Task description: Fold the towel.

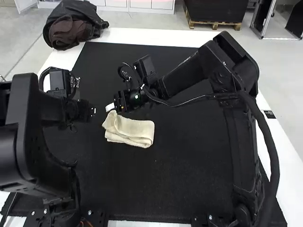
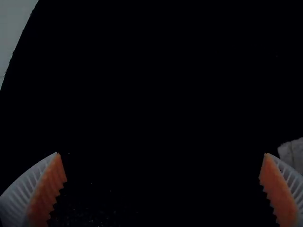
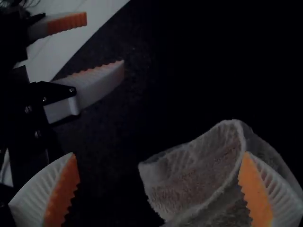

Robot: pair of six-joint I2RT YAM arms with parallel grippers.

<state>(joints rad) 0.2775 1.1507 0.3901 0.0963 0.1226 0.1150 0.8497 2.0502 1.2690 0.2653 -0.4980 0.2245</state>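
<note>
Towel (image 1: 130, 130), a cream, fuzzy cloth folded into a longish strip, lies a little left of the middle of a wide black mat (image 1: 142, 175), which covers most of the white, smooth-topped counter (image 1: 165, 36).

Nearest are the bases of two black jointed arms, one at the near left, one at the near right. A thick black cable (image 1: 273, 158) hangs along the right arm.

Farther in comes the towel. Its layers show along the near edge and at the right end; the left end is rumpled and slants toward the far side. Seen from the right wrist, a rim of the cloth curves up and the fold gapes.

The left tool (image 1: 93, 111) is over the mat to the left of the towel, apart from it. In the left wrist view its white, ribbed fingers with orange pads (image 2: 47, 189) stand wide, with bare mat between them. The right tool (image 1: 110, 107) is at the towel's far left corner. Its matching fingers also stand wide in the right wrist view, one in front of part of the cloth; I can't tell whether they touch.

At the counter's right edge sits a small black flat label (image 1: 269, 114). Farthest, on the far left corner, is a slumped black fabric bundle (image 1: 73, 12) with a dark brown part.
</note>
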